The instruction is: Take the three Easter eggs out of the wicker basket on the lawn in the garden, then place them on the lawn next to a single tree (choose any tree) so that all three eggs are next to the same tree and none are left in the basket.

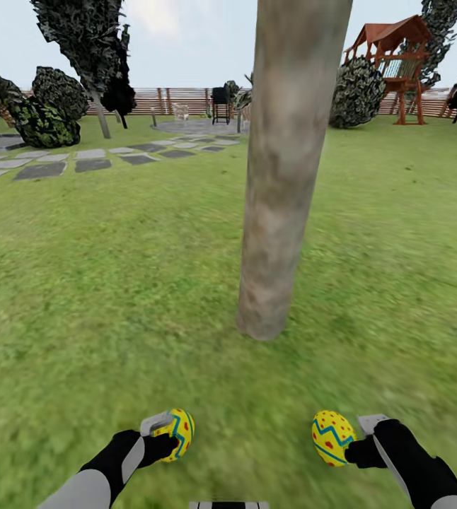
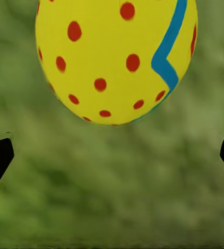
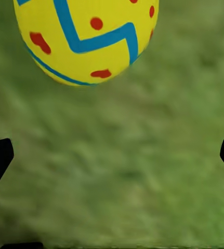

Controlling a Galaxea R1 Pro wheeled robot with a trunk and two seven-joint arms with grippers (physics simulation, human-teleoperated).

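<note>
Both arms were out in front of the tree (image 1: 285, 177), each with an egg at its tip. The left gripper (image 1: 166, 440) had its Easter egg (image 1: 176, 433) right at the fingers, and the right gripper (image 1: 352, 445) had the other egg (image 1: 332, 437) the same way. In the wrist views the fingertips sat wide apart, so the eggs were no longer clamped. The trunk base was ahead, between the two grippers. I'd draw the open grippers back carefully, so nothing rolls. No readable writing or brands anywhere.
</note>
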